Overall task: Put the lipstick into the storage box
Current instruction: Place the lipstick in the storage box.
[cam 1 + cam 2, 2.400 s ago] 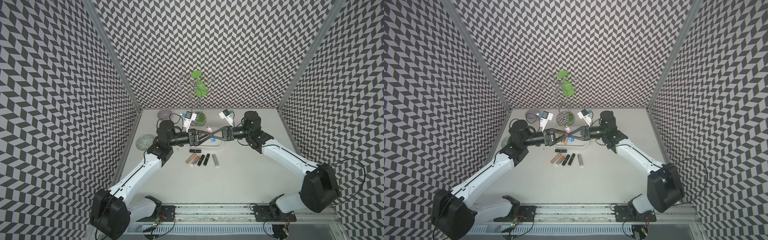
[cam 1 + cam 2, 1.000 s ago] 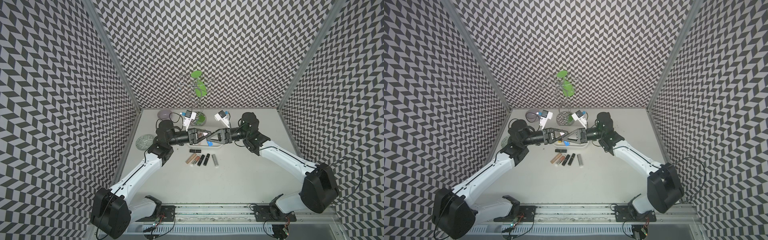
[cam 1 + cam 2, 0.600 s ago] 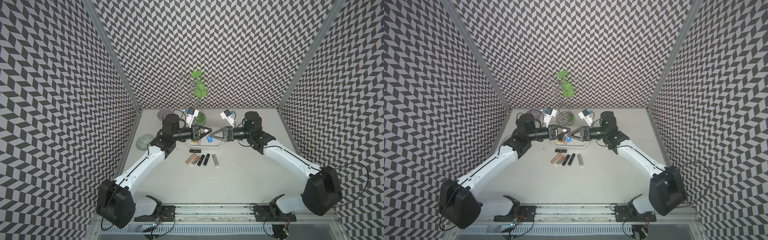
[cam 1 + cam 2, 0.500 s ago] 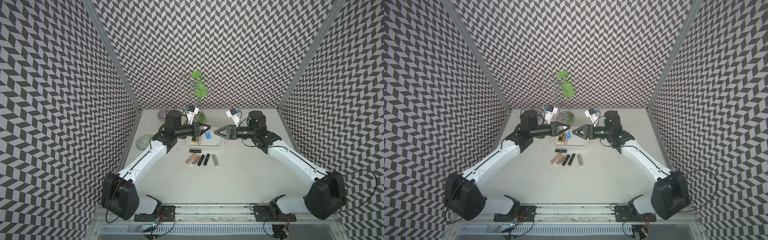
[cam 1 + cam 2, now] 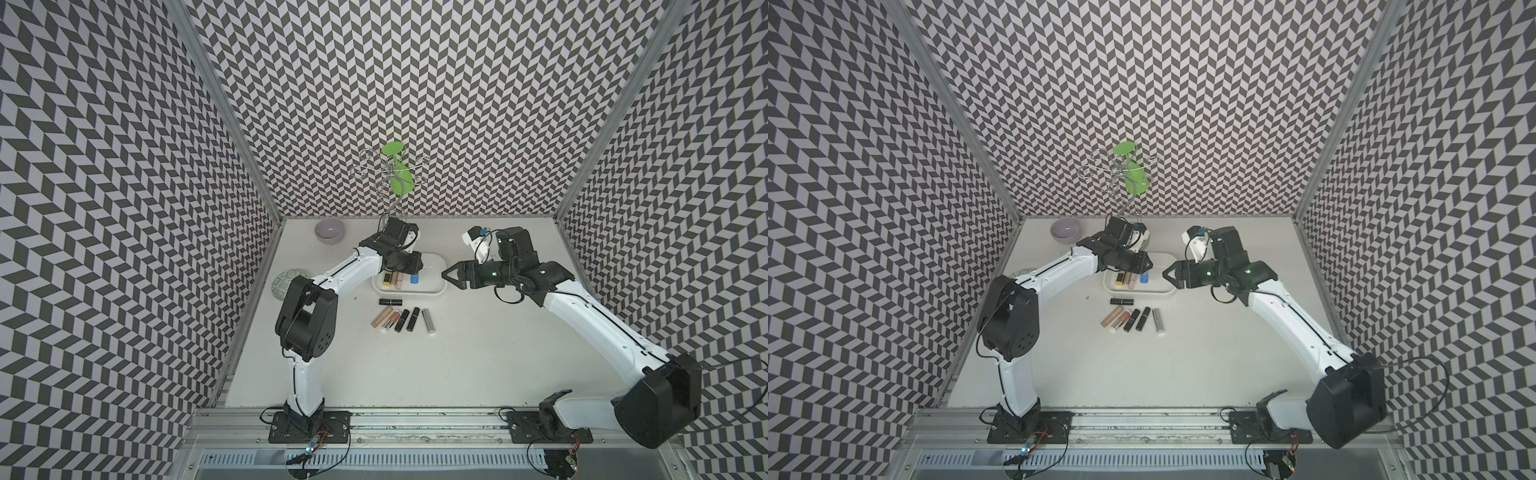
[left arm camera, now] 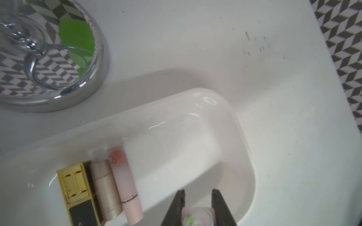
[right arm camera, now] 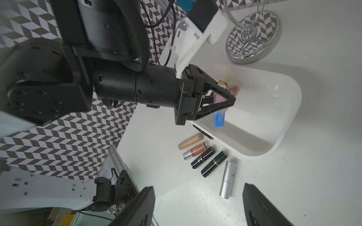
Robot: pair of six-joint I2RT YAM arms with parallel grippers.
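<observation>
By the left edge of the white table (image 5: 415, 374), a round green-patterned plate (image 5: 289, 281); toward the far-left corner, a small round lilac bowl (image 5: 329, 230). Further right, the left claw (image 6: 197, 191), black fingers pinching a pink-and-blue lipstick tube (image 6: 196, 214) just behind the tips, held above the inside of the plain white, shallow, rounded-corner plastic storage box (image 5: 432, 272) in the table's far half; touching its floor or not, cannot tell. In the box, side by side at the left end: a gold-and-black square-cased lipstick (image 6: 75, 184), a beige tube (image 6: 106, 187), a frosted pink tube (image 6: 125, 187). Behind the box, near the far edge, a chrome wire stand (image 5: 390, 183) with green leaves. On the table before the box's near rim, a black tube (image 5: 390, 301) lying crosswise, then a row: beige (image 5: 382, 318), rose-and-silver (image 5: 392, 320), two black (image 5: 402, 320) (image 5: 412, 319), silver (image 5: 429, 321). At the box's right end, the right claw (image 5: 444, 274), fingers spread wide, gripping nothing, pointed toward the box.
</observation>
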